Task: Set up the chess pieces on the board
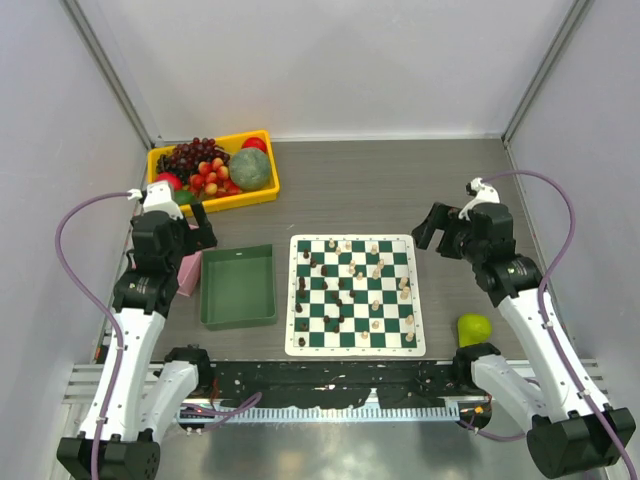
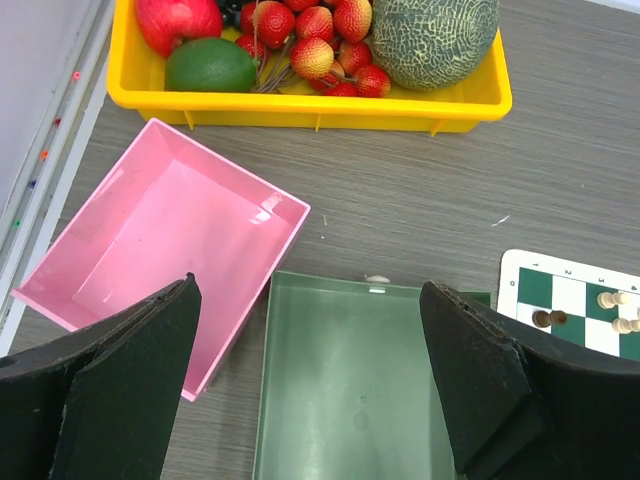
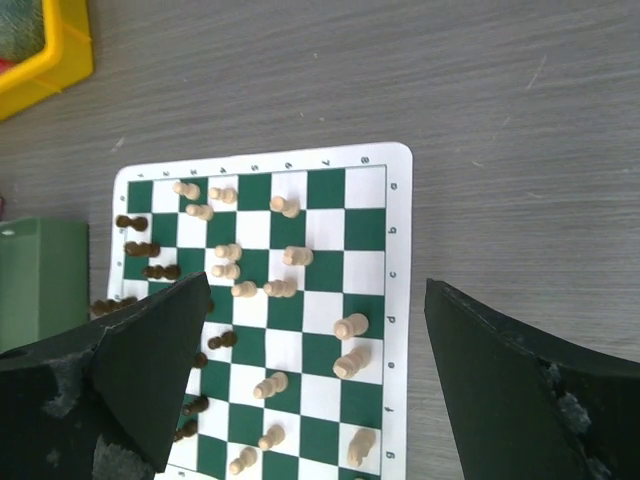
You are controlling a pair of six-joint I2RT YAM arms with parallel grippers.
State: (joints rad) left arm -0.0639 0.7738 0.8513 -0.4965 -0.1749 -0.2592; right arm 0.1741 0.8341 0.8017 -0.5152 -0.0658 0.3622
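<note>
Top external view: the board [image 1: 355,348] lies flat between the arms, just right of a green tray [image 1: 238,287]. Every piece I can see is on it, but loosely placed. The dark pieces [image 3: 135,222] cluster down its left columns, and the cream pieces [image 3: 350,325] are strewn over the middle and right. Some share a square and a few look tipped over. No edge shows two ordered rows, so I judge the task barely begun: nearly every piece has yet to reach its home square. The left gripper [image 2: 310,330] hangs over the green tray and a pink tray [image 2: 170,250], jaws spread wide with nothing between them. The right gripper [image 3: 318,300] hovers above the board, likewise spread and empty, touching no piece. The pieces are too small to tell apart by type
</note>
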